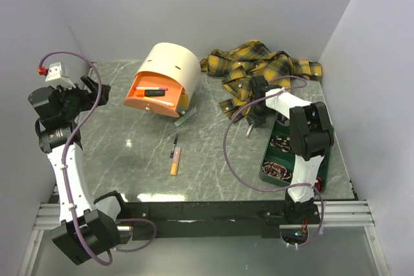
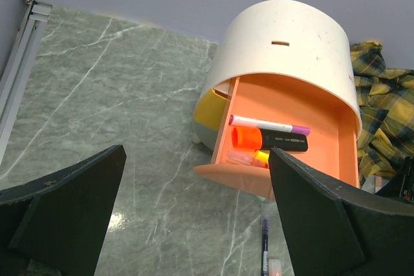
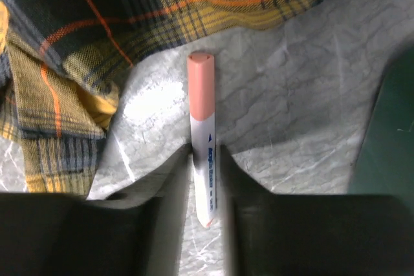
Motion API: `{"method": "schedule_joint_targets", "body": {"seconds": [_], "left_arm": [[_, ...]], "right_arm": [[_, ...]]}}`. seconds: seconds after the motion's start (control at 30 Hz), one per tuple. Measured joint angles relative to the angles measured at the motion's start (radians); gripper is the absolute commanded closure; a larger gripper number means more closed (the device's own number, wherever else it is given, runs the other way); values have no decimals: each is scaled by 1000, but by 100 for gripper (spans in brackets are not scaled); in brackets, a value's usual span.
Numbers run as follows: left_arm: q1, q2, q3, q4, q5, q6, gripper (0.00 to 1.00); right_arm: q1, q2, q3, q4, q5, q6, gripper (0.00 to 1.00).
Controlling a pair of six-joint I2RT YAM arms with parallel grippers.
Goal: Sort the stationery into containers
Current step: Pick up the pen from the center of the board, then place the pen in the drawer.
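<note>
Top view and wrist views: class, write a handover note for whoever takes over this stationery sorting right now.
Left tool: open, empty, facing the drawer box.
Right tool: shut on a pink-capped marker, beside the shirt, near the tray.
Done: several markers lie in the open drawer.
To do: place that marker; a dark pen, an orange marker and a green strip lie on the table.

One box (image 1: 169, 69), one tray (image 1: 266, 154), one shirt (image 1: 259, 63) — three markers (image 2: 268, 124) lay in its drawer (image 2: 323, 105), two pens (image 1: 174, 159) on the bench (image 1: 123, 147), one pink-capped marker (image 3: 202, 95) apart.
</note>
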Motion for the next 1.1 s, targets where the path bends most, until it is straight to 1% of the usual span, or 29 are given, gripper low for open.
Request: {"method": "schedule_joint_targets", "body": {"seconds": [0.03, 0.07, 0.13, 0.17, 0.33, 0.47, 0.6, 0.7, 0.87, 1.0, 1.1], "left_arm": [[0, 1, 0, 0, 0, 0, 1], [0, 2, 0, 0, 0, 0, 1], [1, 5, 0, 0, 0, 0, 1], [1, 6, 0, 0, 0, 0, 1], [1, 12, 0, 7, 2, -2, 1], [1, 12, -1, 26, 2, -5, 1], [1, 12, -16, 25, -29, -12, 1], [1, 12, -29, 15, -47, -23, 1], [1, 4, -29, 10, -53, -29, 1], [1, -22, -29, -3, -56, -26, 1], [1, -51, -29, -11, -56, -23, 1]], "right_arm": [[0, 2, 3, -2, 2, -5, 83], [0, 3, 3, -1, 4, -8, 92], [0, 3, 3, -2, 4, -14, 99], [0, 0, 1, -2, 3, -16, 100], [0, -59, -43, -32, -35, -32, 100], [0, -172, -13, -71, -140, -77, 100], [14, -278, 66, -18, -262, -104, 100], [57, -336, 102, 77, -371, -149, 100], [187, -321, 190, 179, -488, -276, 100], [284, -273, 292, 251, -523, -366, 100], [329, -225, 380, 311, -532, -418, 100]]}}
